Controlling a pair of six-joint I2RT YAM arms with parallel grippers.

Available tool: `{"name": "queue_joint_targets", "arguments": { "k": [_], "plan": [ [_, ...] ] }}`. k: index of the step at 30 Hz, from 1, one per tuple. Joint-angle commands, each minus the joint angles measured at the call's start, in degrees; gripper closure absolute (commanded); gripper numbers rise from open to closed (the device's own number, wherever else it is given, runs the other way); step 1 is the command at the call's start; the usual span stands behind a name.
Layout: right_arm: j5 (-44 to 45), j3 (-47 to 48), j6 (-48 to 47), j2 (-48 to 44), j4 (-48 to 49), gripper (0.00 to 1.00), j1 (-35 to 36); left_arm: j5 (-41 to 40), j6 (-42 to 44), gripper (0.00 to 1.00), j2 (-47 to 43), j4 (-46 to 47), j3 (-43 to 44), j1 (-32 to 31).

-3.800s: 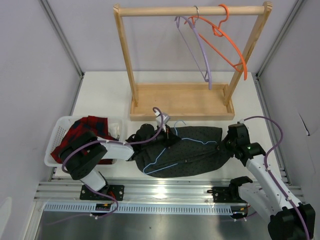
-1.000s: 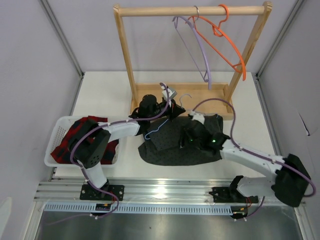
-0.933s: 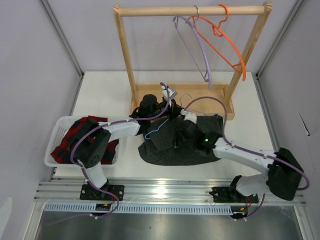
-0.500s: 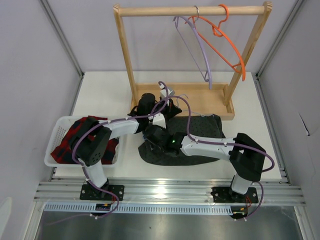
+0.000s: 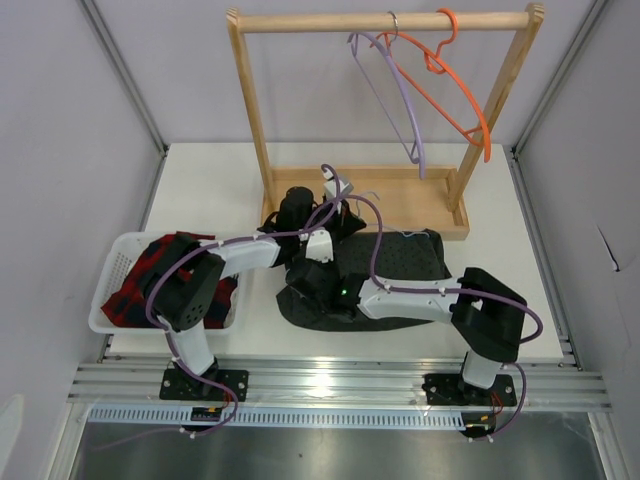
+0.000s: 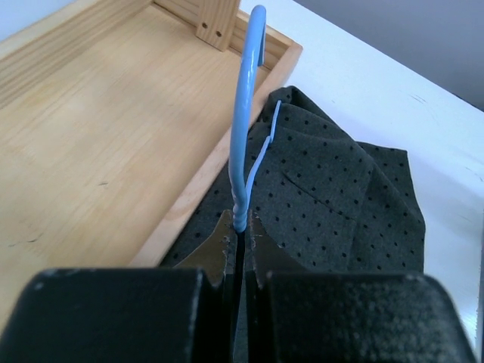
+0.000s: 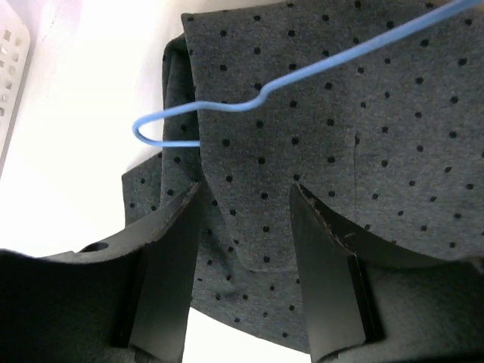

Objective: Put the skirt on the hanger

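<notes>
skirt of dark charcoal dotted cloth (image 5: 405, 262) lies on white table (image 5: 200, 190), edge against pale wooden rack base (image 6: 98, 128) | left claw (image 6: 239, 227) pinches thin pale-blue wire hanger (image 6: 243, 113) at neck | right claw (image 7: 243, 195) spread wide over skirt

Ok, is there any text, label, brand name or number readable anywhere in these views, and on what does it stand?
None can be read.
The skirt shows only a pattern of dots, no tag in view.
The hanger, the wooden rack and the white basket carry no print.
Any marking on the arm bases is too small to tell in the top view.
</notes>
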Motion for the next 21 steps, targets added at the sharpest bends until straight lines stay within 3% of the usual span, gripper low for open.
{"name": "queue_joint_targets", "arguments": {
  "k": [1, 21],
  "plan": [
    [-1.13, -5.60, -4.18, -1.60, 3.21, 0.47, 5.01, 2.57, 0.89, 1.00, 0.33, 2.57, 4.06, -0.53],
    [5.72, -12.83, -5.41, -3.90, 14.82, 0.51, 7.56, 3.28, -0.43, 1.00, 0.94, 0.29, 6.07, 1.05]
  ]
}}
